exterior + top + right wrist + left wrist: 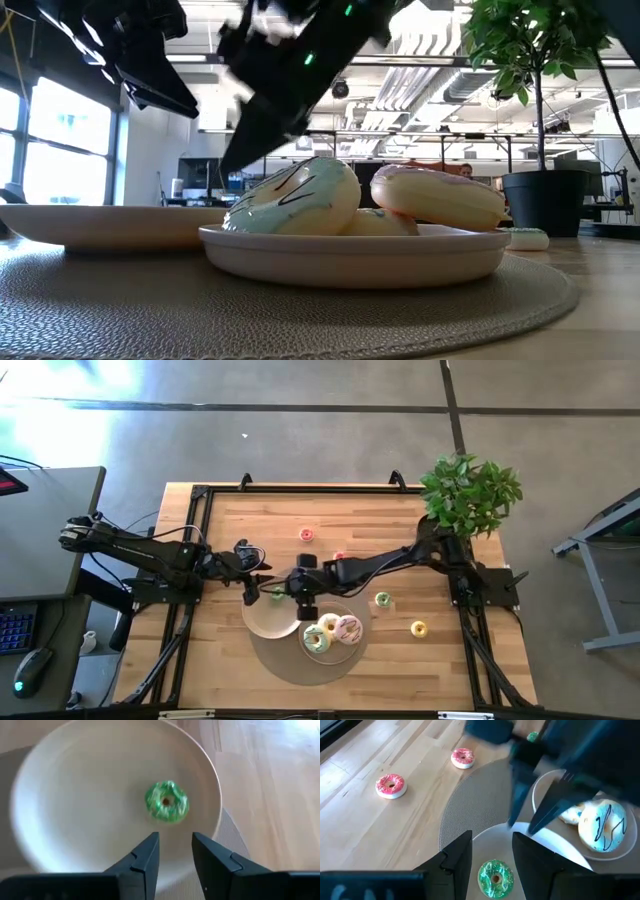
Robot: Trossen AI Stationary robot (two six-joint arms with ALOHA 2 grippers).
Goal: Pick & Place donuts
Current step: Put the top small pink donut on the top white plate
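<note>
A green mini donut [166, 801] [495, 877] [277, 594] lies flat on the bare pale plate [262, 622] [75, 795]. My left gripper [492, 852] [252, 586] hangs open over that plate's left side, with the donut showing beyond the gap between its fingers. My right gripper [175, 847] [303, 598] is open too and hovers over the same plate's right side, pointing down at the donut. Three larger donuts, green-iced [295, 198], pink [440, 195] and white [329, 624], sit on a second plate [350, 255]. Neither gripper touches anything.
Both plates rest on a round grey mat [300, 665]. Loose mini donuts lie on the wood: two red [390, 786] [462, 757], one green [382, 599], one yellow [418, 628]. A potted plant [468, 492] stands at the far right corner. The two grippers hang close together.
</note>
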